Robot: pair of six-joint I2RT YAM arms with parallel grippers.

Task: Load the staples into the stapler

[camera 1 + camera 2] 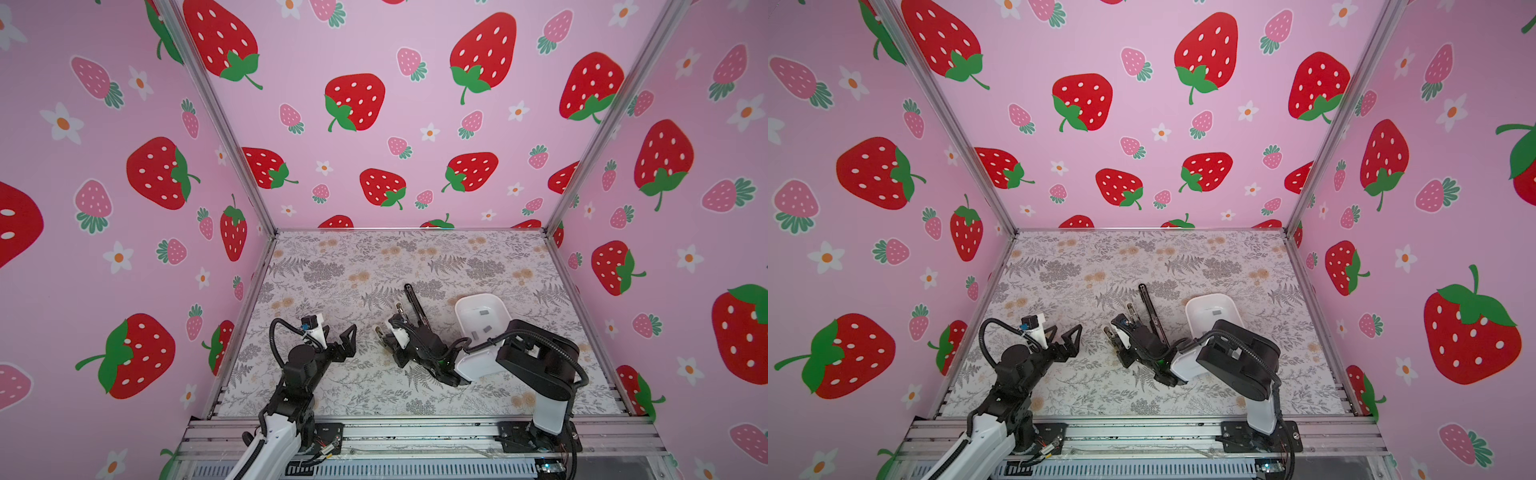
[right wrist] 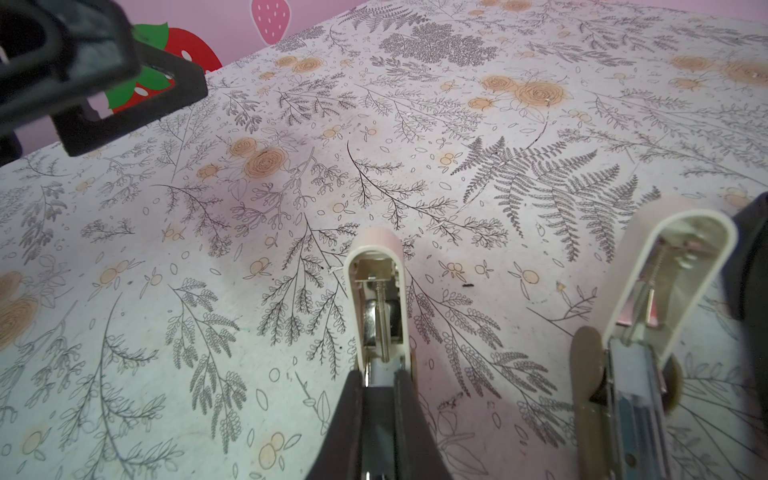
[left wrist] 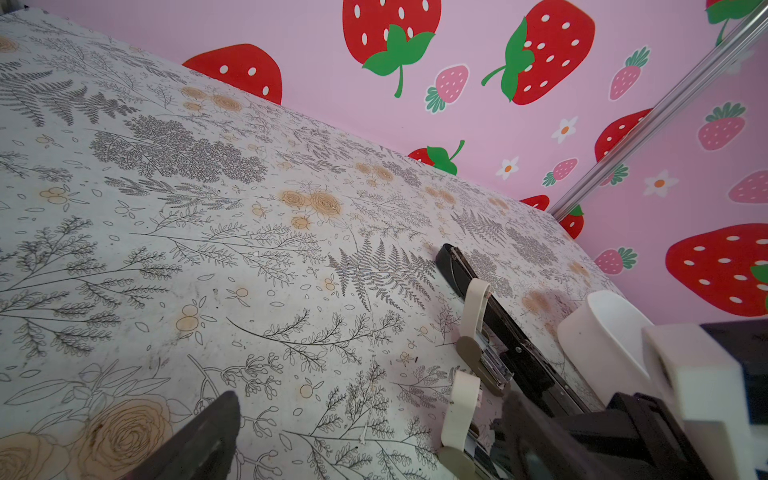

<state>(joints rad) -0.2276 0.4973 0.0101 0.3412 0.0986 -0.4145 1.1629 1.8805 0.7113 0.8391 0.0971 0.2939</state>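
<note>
My right gripper (image 2: 380,382) is shut on the rear of a small cream stapler (image 2: 376,299) that lies on the mat with its lid hinged open; in both top views it is near the middle (image 1: 380,332). A second small cream stapler (image 2: 648,332), also open, lies just beside it (image 1: 400,309). Grey staples (image 1: 484,311) lie in the white tray (image 1: 461,307), behind my right arm. My left gripper (image 1: 337,334) stands open with nothing in it, a short way left of the staplers (image 3: 459,411).
A long black stapler (image 1: 415,305) lies opened flat between the small staplers and the tray (image 3: 602,340). Strawberry-print walls close in the floral mat (image 1: 332,266) on three sides. A metal rail runs along the front edge.
</note>
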